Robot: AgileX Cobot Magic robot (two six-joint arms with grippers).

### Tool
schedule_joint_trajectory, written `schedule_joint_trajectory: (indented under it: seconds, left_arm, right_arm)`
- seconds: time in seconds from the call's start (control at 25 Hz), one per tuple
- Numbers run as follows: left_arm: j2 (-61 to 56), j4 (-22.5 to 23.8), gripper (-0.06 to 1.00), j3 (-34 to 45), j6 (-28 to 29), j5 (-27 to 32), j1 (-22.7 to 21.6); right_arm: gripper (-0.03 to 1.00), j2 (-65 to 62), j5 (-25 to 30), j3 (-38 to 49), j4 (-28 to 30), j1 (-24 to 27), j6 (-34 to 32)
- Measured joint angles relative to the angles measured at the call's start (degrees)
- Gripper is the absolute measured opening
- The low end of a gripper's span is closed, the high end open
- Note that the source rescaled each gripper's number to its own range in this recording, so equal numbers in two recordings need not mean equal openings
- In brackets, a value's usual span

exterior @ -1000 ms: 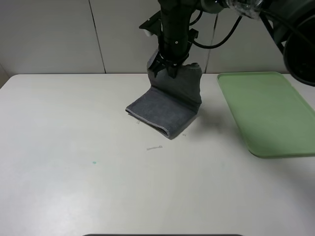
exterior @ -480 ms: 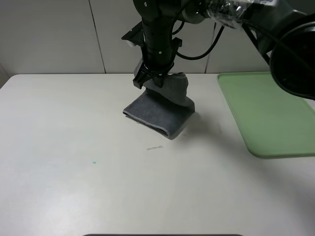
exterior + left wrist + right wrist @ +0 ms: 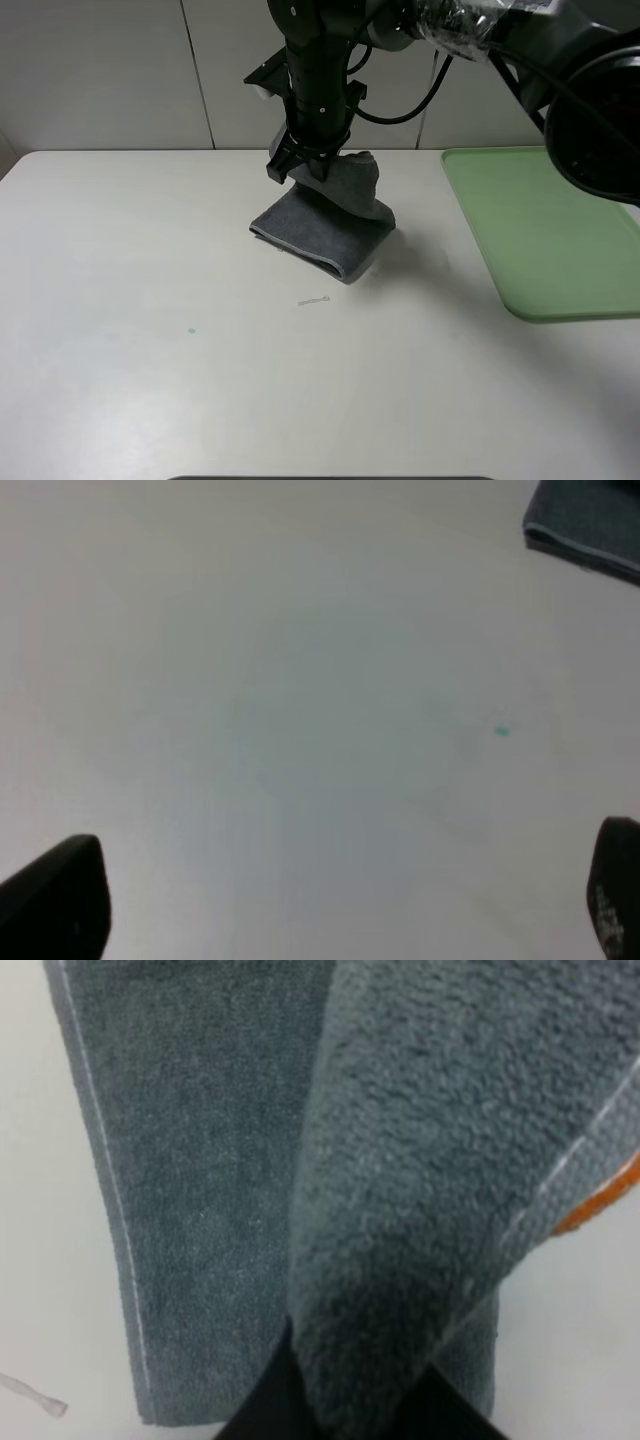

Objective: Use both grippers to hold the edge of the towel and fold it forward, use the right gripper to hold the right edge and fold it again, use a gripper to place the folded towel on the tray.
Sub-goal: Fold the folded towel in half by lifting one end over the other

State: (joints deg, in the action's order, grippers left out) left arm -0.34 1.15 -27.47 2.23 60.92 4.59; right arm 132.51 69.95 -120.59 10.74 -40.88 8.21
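Observation:
The dark grey towel (image 3: 325, 228) lies folded on the white table, left of the pale-green tray (image 3: 545, 230). My right gripper (image 3: 300, 170) is shut on the towel's right edge and holds that flap lifted over the lower layer, near the towel's far-left side. In the right wrist view the pinched flap (image 3: 420, 1160) hangs over the flat layer, with the pale hem (image 3: 105, 1180) and an orange stripe (image 3: 600, 1195) showing; the gripper (image 3: 345, 1400) is mostly hidden by cloth. My left gripper (image 3: 340, 910) is open and empty above bare table, with a towel corner (image 3: 590, 525) far off.
A small white scrap (image 3: 315, 302) lies on the table just in front of the towel. A tiny teal speck (image 3: 191, 331) marks the table further left, and it also shows in the left wrist view (image 3: 500, 731). A panelled wall stands behind the table.
My right gripper has carried the lifted towel flap leftward over the lower layer, most of it in the first half second. The towel's base stayed in place.

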Motion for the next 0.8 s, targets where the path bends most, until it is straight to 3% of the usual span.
schedule_joint_trajectory:
  seconds: [0.8]
  left_arm:
    - [0.0, 0.0, 0.94, 0.0, 0.0, 0.0, 0.0]
  right_arm:
    - [0.08, 0.0, 0.0, 0.0, -1.6, 0.0, 6.7]
